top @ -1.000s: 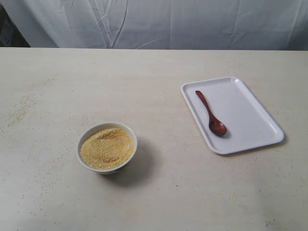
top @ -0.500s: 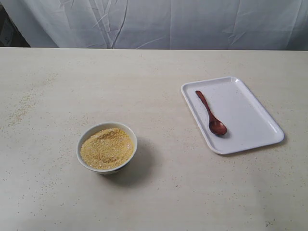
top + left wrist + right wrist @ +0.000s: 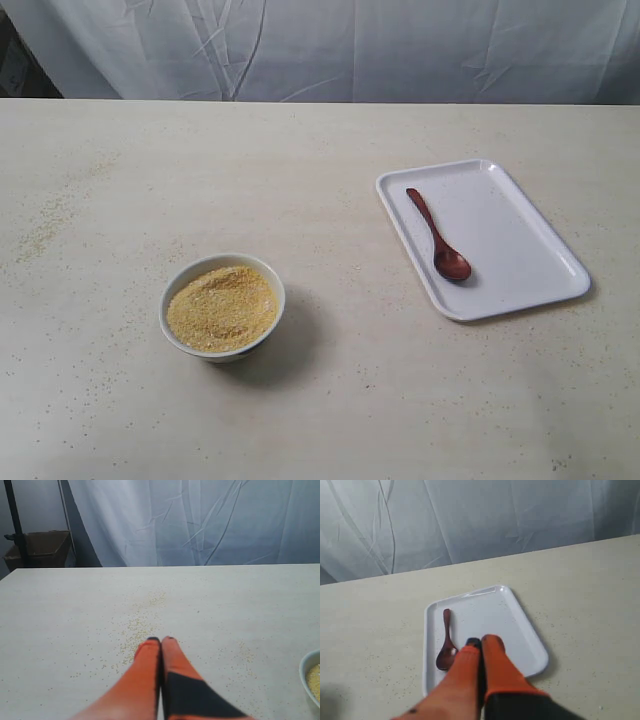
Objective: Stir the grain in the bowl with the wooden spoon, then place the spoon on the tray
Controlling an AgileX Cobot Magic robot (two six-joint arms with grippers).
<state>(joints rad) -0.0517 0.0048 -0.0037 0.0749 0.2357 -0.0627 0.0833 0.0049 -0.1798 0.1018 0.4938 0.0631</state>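
We see the spoon lying on the tray, well apart from the bowl of grain on the table. Our left claw and right claw are both pressed together, gripping nothing.

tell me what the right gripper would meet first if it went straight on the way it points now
Probably the bare floor of the tray, just beside the wooden spoon; the height of the right gripper is unclear.
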